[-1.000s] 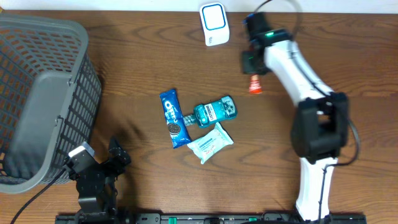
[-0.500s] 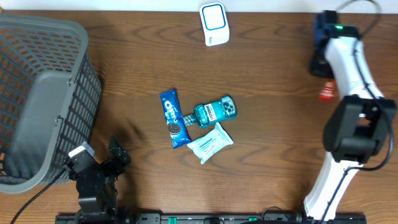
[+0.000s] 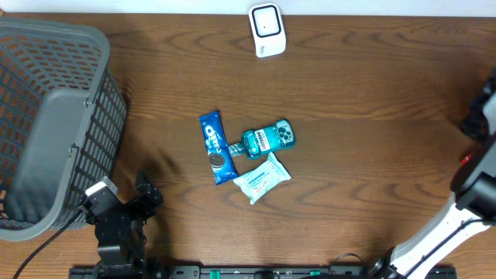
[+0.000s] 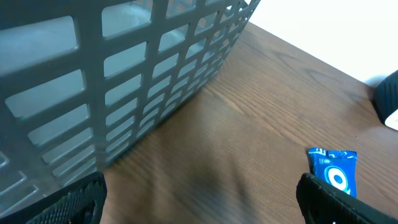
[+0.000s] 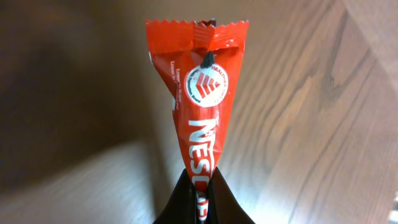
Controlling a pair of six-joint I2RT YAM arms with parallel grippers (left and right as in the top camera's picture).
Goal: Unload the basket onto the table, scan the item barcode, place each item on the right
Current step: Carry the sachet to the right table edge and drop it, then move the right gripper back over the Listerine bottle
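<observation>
Dark brown wood grain makes up the bench (image 3: 364, 93), which fills the overhead view. At the far right edge the white and black right arm (image 3: 474, 194) is mostly cut off by the frame, and its wrist and tool end cannot be made out from above. The right wrist view supplies the rest. The right jaws are pressed together on the lower end of a red foil sachet with white lettering (image 5: 208, 93). It stands upright above blurred wood with its crimped top edge uppermost. Only the letters "NESC" can be read before the dark jaw tips cover the rest. From overhead, a sliver of red beside that arm is too small to identify with certainty.

The white rounded scanner unit (image 3: 267, 29) sits at the top centre of the bench, well apart from the right arm.

Near the middle lie three things close together: a blue biscuit packet (image 3: 215, 147), a teal mouthwash bottle (image 3: 267, 139) just beside it, and a white wipes pack (image 3: 262, 177) below the bottle. A grey plastic lattice basket (image 3: 46, 116) takes up the left side, with its far rim cropped.

The black left arm (image 3: 116, 225) rests at the lower left. In the left wrist view the left jaws stand wide apart with nothing between them. Only their dark tips show in the bottom corners, and the blue packet is half hidden behind the right-hand tip.
</observation>
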